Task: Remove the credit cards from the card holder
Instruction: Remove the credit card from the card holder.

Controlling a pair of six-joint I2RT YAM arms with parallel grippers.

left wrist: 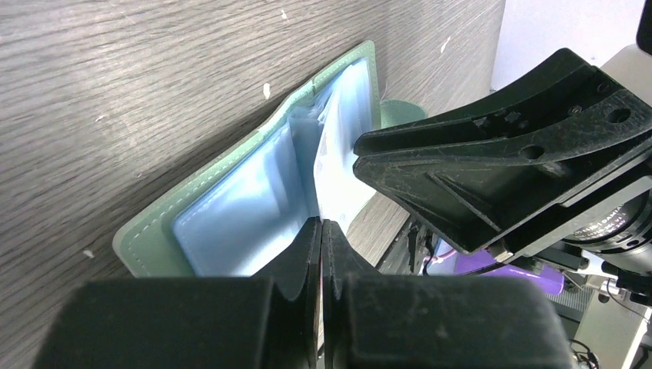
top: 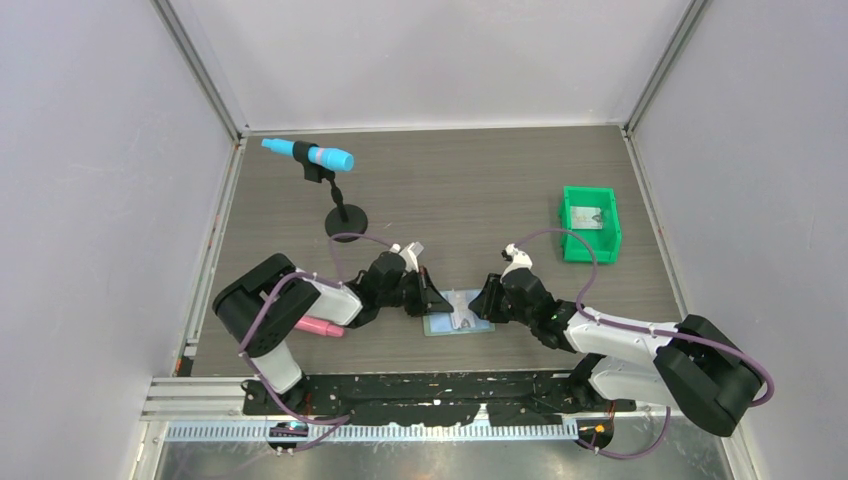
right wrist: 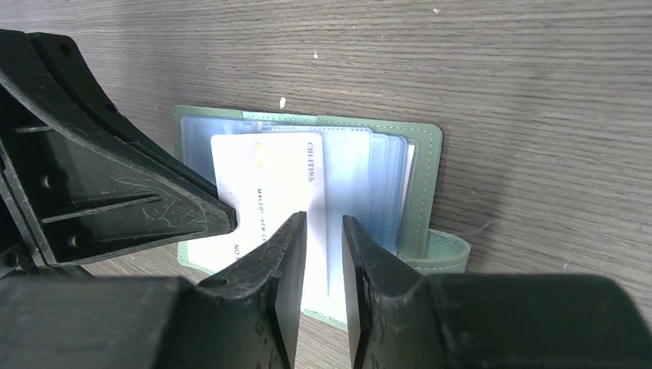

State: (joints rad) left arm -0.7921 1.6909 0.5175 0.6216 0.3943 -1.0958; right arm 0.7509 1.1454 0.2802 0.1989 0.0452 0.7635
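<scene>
The card holder (top: 458, 324) lies open on the table between my two grippers, pale green with bluish see-through pockets (right wrist: 384, 181). A white credit card (right wrist: 265, 181) with dark print sticks out of its pockets; it also shows in the left wrist view (left wrist: 338, 181). My left gripper (left wrist: 321, 224) is shut, its tips pinching the card's edge over the holder (left wrist: 154, 231). My right gripper (right wrist: 323, 219) is slightly open, its jaws on either side of the card's right edge and a pocket sleeve. In the top view the left gripper (top: 440, 303) and the right gripper (top: 478, 303) face each other over the holder.
A bright green bin (top: 590, 224) with a pale card in it stands at the right. A blue and pink microphone-like object (top: 308, 155) on a black stand (top: 345, 222) is at the back left. A pink marker (top: 318, 326) lies under the left arm.
</scene>
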